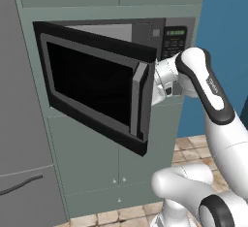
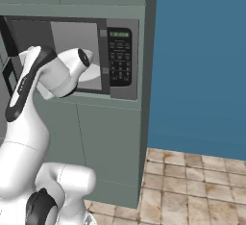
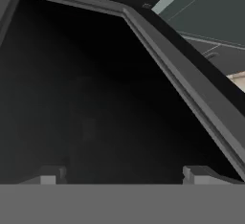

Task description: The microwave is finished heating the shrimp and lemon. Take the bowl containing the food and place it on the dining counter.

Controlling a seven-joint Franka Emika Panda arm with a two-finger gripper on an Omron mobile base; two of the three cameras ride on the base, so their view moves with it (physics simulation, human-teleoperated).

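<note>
Grey-green cabinetry holds one microwave (image 1: 106, 71), door ajar; tool (image 3: 122, 173) spread.

- The microwave (image 1: 160, 32) interior is largely hidden behind its swung-out door (image 1: 92, 83) and the arm.
- The gripper (image 3: 124, 175) sits behind that door; its fingertips (image 3: 48, 174) are cut off low.

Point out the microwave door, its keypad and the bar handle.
microwave door (image 1: 92, 83): left base view, on its dark window.
keypad (image 2: 119, 60): right base view, on the button block.
bar handle (image 1: 138, 100): left base view, mid-bar at the door's free edge.
</note>
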